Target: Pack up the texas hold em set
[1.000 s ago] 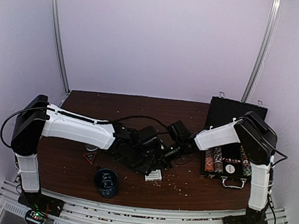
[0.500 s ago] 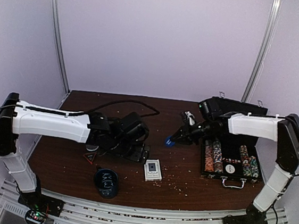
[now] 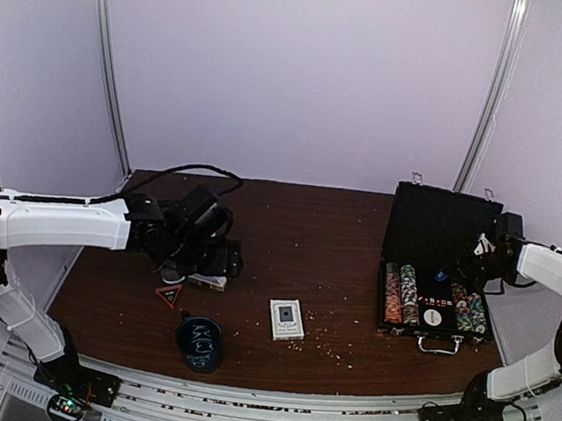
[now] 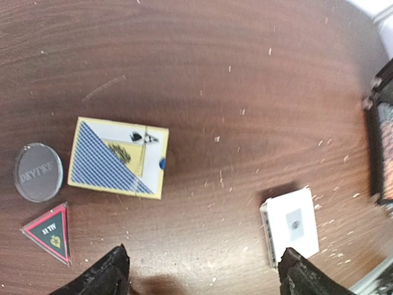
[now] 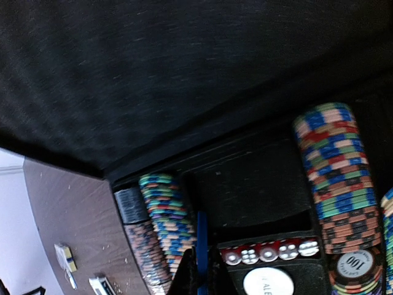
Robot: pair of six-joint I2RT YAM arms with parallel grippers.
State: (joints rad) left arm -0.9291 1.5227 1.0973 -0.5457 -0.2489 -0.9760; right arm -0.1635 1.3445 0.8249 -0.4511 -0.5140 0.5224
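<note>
On the worktop (image 4: 215, 61), the triangular marker (image 4: 49, 230) reads "ALL IN" and the round clear disc (image 4: 38, 172) beside it "DEALER". The blue card deck (image 4: 118, 157) bears a spade sign. In the case (image 5: 245, 67), one chip (image 5: 354, 264) reads "100"; a white round button (image 5: 268, 284) shows only "ALE". The cup (image 3: 200, 341) carries white scribbles that cannot be read.

1. Dark brown table (image 4: 202, 74): wood grain, smooth, low sheen, dusted with pale crumbs (image 4: 216, 139).
2. Blue-and-yellow card deck box (image 4: 116, 157) and white card deck box (image 4: 291, 224): printed paperboard, semi-matt.
3. Round clear dealer button (image 4: 38, 172): translucent plastic, glossy.
4. Black case lid lining (image 5: 153, 74): matt, finely textured, cloth-like.
5. Multicoloured chip rolls (image 5: 338, 178): smooth, slight sheen.
6. Silver case handle (image 3: 438, 345): bright metal.
7. Thin blue flat piece (image 5: 201, 246): smooth edge; material could not be determined.
</note>
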